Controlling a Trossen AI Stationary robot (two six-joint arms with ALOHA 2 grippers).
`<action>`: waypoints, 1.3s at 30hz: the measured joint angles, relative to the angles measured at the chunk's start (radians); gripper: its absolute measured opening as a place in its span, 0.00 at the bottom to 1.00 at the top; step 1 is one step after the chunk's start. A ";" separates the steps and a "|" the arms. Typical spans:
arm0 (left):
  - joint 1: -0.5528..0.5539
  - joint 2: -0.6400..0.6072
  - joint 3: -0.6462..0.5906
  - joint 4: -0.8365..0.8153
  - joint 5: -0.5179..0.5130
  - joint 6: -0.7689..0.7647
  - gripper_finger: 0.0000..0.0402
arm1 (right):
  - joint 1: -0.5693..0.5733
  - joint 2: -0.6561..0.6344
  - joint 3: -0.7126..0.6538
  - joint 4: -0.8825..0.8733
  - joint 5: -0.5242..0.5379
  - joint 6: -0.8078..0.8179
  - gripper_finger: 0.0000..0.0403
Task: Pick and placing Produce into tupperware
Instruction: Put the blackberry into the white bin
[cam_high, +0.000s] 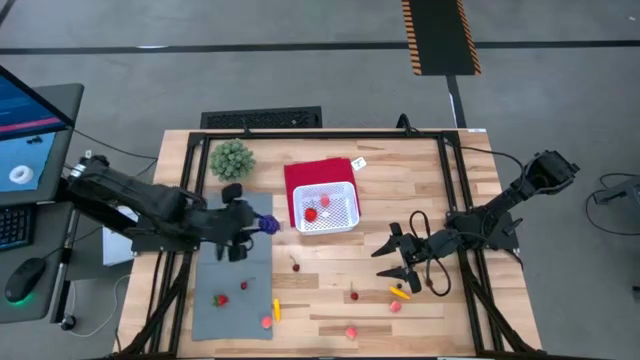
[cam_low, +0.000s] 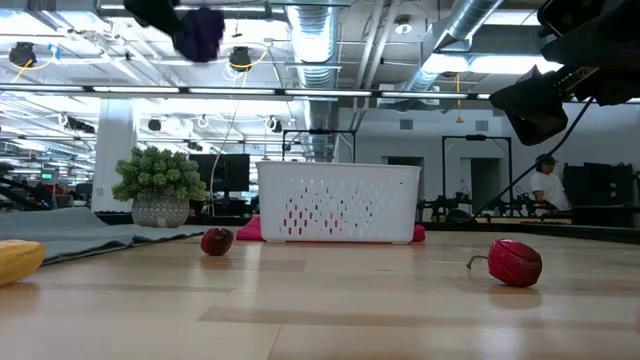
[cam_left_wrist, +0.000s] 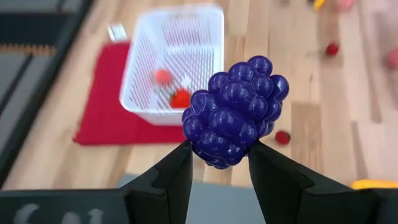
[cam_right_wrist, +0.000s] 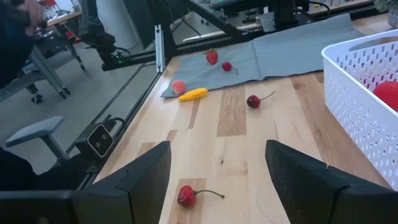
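Our left tool (cam_left_wrist: 217, 163) is squeezing the purple grapes (cam_left_wrist: 235, 111) from both sides, up in the air over the grey mat (cam_high: 232, 290), just beside the white tupperware (cam_high: 345, 223). We think the bunch is light, bumpy and firm, so holding its lower middle should work. Our right tool (cam_high: 399, 257) waits open near a yellow piece (cam_high: 400, 292). The wooden tabletop (cam_high: 420, 180) looks smooth and flat. Little red fruits (cam_high: 354, 295) lie spread around, and some already sit in the tupperware
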 joint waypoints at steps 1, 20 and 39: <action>-0.016 -0.034 -0.011 0.009 -0.023 -0.004 0.35 | 0.000 0.000 0.000 0.000 0.000 0.000 0.71; -0.112 -0.631 -0.625 0.720 -0.175 -0.066 0.35 | 0.000 0.000 0.000 0.000 0.027 -0.002 0.71; -0.112 -0.716 -0.958 1.114 -0.411 -0.461 0.35 | 0.000 0.000 0.000 0.000 0.053 -0.002 0.71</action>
